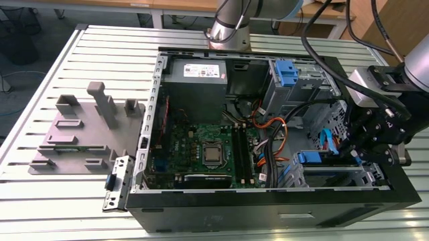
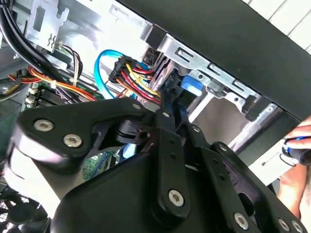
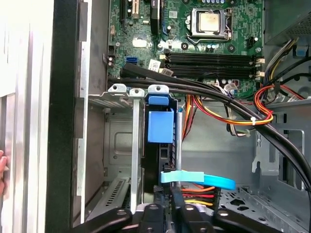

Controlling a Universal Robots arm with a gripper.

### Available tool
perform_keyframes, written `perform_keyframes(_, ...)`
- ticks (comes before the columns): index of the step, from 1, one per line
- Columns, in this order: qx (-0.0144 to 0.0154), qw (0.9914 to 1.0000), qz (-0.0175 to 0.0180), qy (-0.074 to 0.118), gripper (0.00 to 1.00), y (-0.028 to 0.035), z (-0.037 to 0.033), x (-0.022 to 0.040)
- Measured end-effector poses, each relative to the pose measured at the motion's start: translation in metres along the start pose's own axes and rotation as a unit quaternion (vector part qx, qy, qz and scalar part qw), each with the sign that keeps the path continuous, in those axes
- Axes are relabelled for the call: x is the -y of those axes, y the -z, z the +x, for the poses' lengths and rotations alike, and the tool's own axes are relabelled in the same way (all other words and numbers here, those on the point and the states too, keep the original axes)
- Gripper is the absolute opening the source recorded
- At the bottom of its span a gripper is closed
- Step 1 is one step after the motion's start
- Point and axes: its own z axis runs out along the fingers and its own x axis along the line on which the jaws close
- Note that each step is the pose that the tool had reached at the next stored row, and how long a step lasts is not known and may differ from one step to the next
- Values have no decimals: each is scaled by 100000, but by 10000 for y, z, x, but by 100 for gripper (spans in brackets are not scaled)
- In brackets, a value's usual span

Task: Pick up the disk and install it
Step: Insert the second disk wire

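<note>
The disk stands edge-on in a slot of the metal drive cage inside the open computer case, with its blue plastic rail facing out. In the exterior view the rail shows at the case's near right corner. My gripper hangs right at the disk's cable end, above that corner. In the second wrist view its thin black fingers lie together, shut, with their tips against the blue rail.
A light-blue data cable and a red-yellow-orange power bundle crowd the disk's end. The grey power-supply box, motherboard and a bare blue bracket are in the case. A grey fixture plate lies beside it. A person's hand is close.
</note>
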Motion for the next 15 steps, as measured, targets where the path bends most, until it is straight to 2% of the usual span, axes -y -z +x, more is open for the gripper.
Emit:
perform_keyframes(3,-50,100000,3,-2,23,3,0,0)
perform_keyframes(4,-72,100000,4,-1,30,5,1,0)
perform_keyframes(7,-89,100000,2,-4,30,18,1,-1)
perform_keyframes(15,-96,100000,5,-2,30,185,-4,-5)
